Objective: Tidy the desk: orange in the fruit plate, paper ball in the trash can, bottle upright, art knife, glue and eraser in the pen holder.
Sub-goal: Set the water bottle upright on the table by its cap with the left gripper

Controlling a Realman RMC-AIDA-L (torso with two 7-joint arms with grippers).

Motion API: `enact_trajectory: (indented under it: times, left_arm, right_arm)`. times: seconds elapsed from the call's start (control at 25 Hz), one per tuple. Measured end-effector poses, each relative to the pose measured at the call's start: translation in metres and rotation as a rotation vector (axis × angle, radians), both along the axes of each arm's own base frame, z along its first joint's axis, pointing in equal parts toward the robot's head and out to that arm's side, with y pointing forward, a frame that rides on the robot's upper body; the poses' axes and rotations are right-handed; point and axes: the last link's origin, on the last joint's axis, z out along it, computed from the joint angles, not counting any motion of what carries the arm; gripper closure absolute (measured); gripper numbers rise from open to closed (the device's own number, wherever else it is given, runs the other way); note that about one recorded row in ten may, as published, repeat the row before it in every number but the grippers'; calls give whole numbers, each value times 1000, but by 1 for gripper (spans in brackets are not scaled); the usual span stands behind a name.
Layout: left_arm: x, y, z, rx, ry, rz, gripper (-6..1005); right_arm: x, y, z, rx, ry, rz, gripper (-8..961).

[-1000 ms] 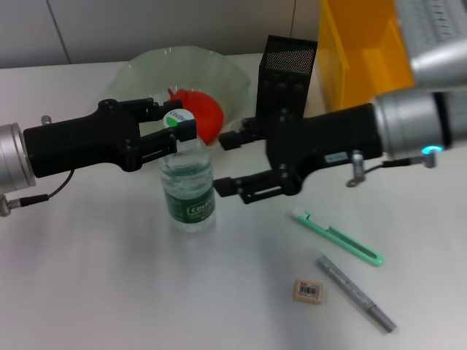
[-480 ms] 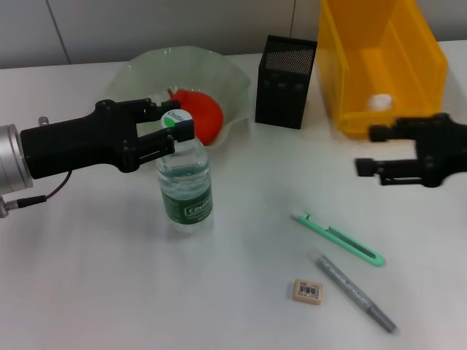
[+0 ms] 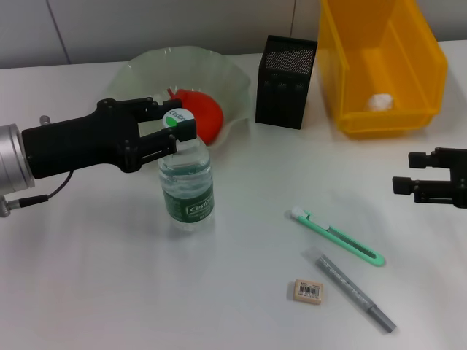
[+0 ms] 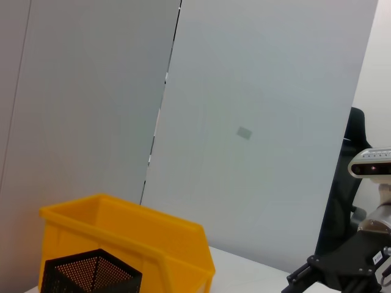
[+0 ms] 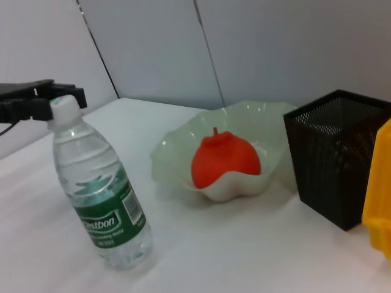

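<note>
The clear water bottle (image 3: 187,184) stands upright on the white desk, and also shows in the right wrist view (image 5: 101,195). My left gripper (image 3: 173,126) is shut around its white cap. The orange (image 3: 201,113) lies in the pale green fruit plate (image 3: 146,65). The paper ball (image 3: 379,102) lies in the yellow trash bin (image 3: 365,29). The green art knife (image 3: 337,238), grey glue stick (image 3: 355,293) and eraser (image 3: 307,291) lie on the desk at the front right. The black mesh pen holder (image 3: 286,71) stands behind them. My right gripper (image 3: 414,173) is open and empty at the right edge.
The right wrist view shows the orange (image 5: 226,160), plate (image 5: 256,110), pen holder (image 5: 336,155) and my left gripper (image 5: 43,101). The left wrist view shows the yellow bin (image 4: 122,238), the pen holder (image 4: 91,278) and my right gripper (image 4: 317,278).
My right arm has pulled away from the bottle to the right edge of the desk. My left gripper and the bottle have stayed still.
</note>
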Motion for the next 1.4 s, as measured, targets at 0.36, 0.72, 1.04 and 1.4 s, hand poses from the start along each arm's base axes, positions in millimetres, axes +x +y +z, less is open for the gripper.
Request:
enact_trajectory:
  times: [0.36, 0.72, 1.04, 1.4]
  left_arm:
    - [-2, -3, -3, 13, 6, -14, 560]
    - [-9, -8, -7, 31, 16, -13, 559]
    - [-12, -10, -9, 49, 22, -11, 564]
    - [-15, -11, -9, 50, 7, 16, 546]
  right_arm:
    - [1, 0, -4, -11, 0, -5, 228]
    - [-1, -1, -6, -17, 0, 8, 229]
    - [-1, -2, -6, -22, 3, 12, 229]
    - [-2, -2, -7, -25, 4, 12, 229]
